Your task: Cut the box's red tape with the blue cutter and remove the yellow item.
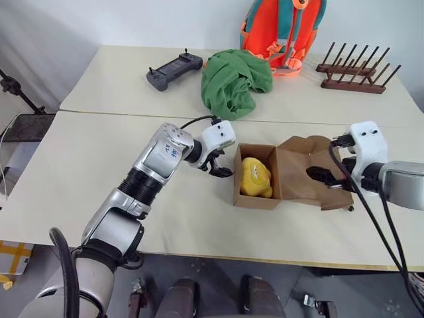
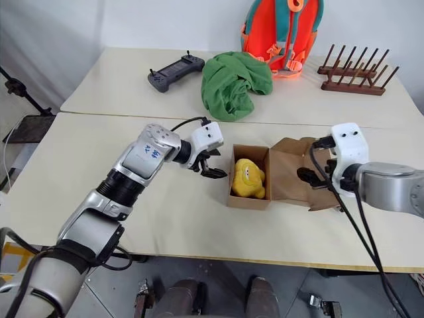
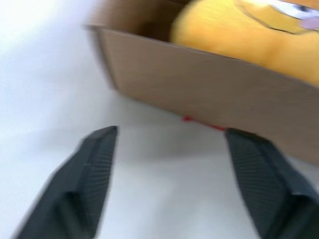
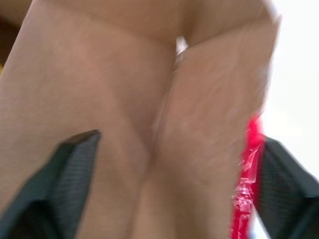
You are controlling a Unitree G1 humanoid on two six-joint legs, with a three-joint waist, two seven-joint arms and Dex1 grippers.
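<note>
Cardboard box [image 1: 257, 199] open | yellow item [image 1: 255, 177] half-hidden inside | left tool [image 1: 220, 165], right tool [image 1: 323, 179] spread, empty

No words, numbers or brand names can be read anywhere in these views. The left arm carries a small blue mark on its silver upper casing [image 1: 167, 151], set back from the left gripper [image 1: 218, 167], but it is too small to make out as letters. Nothing printed shows on the box [image 1: 255, 199] just beside that gripper.
</note>
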